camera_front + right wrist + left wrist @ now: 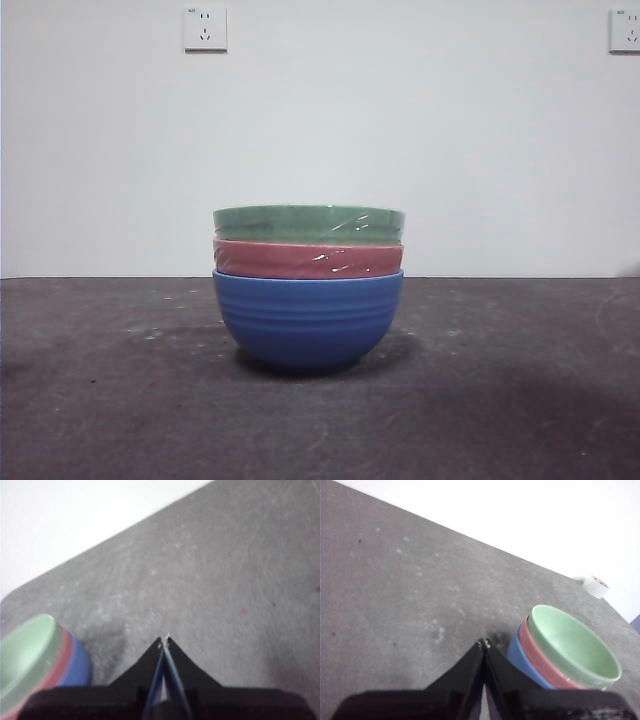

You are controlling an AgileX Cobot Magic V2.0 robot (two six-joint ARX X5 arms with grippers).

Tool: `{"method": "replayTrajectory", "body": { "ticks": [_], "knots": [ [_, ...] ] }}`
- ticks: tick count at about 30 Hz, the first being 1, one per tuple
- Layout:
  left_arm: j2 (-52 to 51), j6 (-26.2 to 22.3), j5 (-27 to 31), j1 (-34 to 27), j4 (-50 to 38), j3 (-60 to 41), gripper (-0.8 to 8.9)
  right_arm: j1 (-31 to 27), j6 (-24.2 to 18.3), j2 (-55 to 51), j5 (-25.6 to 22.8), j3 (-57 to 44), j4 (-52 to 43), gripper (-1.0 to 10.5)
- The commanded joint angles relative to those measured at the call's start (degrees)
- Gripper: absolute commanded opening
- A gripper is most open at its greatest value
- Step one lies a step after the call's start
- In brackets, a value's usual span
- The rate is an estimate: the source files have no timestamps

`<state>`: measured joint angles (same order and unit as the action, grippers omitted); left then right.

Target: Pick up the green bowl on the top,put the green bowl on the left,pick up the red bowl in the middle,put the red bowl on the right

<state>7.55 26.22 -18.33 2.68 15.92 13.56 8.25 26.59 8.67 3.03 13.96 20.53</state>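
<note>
Front view: green bowl nested atop red bowl in blue bowl. Glossy, rigid, likely slippery; rim grasp advised. Left gripper and right gripper are pressed closed, empty.

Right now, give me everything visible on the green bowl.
The green bowl is round, glossy, pale sage-green, ceramic by its look. It sits upright, nested in the red bowl, so only its rim band shows from the front. The left wrist view shows it empty. No gripper touches it.
</note>
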Motion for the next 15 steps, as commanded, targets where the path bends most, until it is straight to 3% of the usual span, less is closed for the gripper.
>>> {"method": "replayTrajectory", "body": {
  "ticks": [1, 5, 15],
  "knots": [
    [4.5, -1.0, -0.2, -0.1, 0.3, 3.6, -0.07, 0.1, -1.1, 3.6, 0.1, 4.8, 0.9, -0.1],
    [11.5, -5.0, -2.5, -0.1, 0.6, 9.7, -0.07, 0.1, -5.7, 9.4, 0.7, 11.5, 2.1, -0.1],
    [31.2, -19.1, -14.4, 0.0, 8.1, 27.8, -0.06, 0.1, -19.3, 27.0, 15.3, 27.7, 7.8, 0.0]
  ]
}}
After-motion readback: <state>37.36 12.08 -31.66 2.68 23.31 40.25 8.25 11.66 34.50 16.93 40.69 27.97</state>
